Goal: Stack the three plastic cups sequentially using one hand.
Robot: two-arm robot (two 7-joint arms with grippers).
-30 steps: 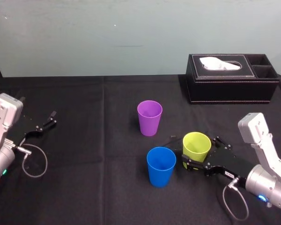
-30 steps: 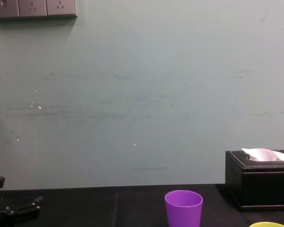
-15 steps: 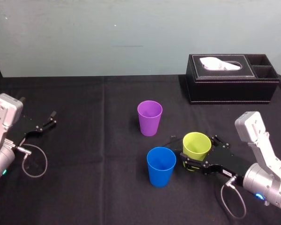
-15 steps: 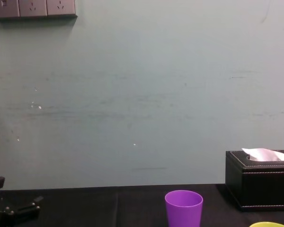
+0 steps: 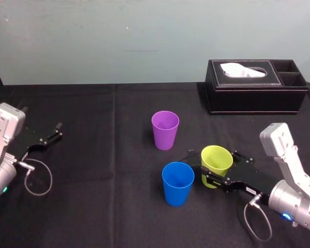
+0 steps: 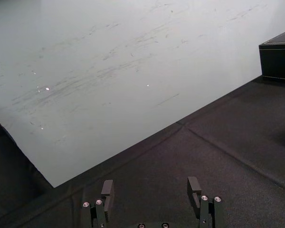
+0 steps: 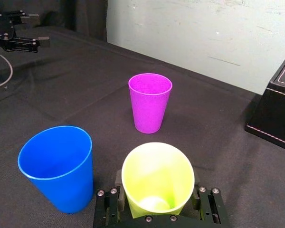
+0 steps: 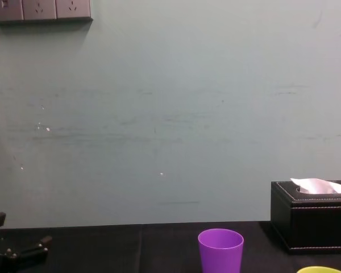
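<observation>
The yellow-green cup [image 5: 216, 163] stands right of the blue cup [image 5: 177, 183], leaning slightly, with the purple cup [image 5: 165, 130] behind them. My right gripper [image 5: 212, 169] reaches in low from the right and is shut on the yellow-green cup's lower half. In the right wrist view both black fingers [image 7: 198, 195] press the sides of the yellow-green cup [image 7: 157, 178], with the blue cup [image 7: 59, 166] and the purple cup [image 7: 149, 102] close by. The chest view shows the purple cup [image 8: 220, 250] and the yellow-green cup's rim [image 8: 320, 269]. My left gripper [image 5: 50, 134] rests open at the far left, holding nothing.
A black tissue box [image 5: 256, 88] with a white tissue stands at the back right of the black-clothed table [image 5: 103, 170]. A loose cable loop [image 5: 39, 178] hangs by the left arm. The pale wall lies behind the table.
The right gripper's fingers have closed in on the yellow-green cup, which now leans a little. The left arm, blue cup and purple cup have not moved.
</observation>
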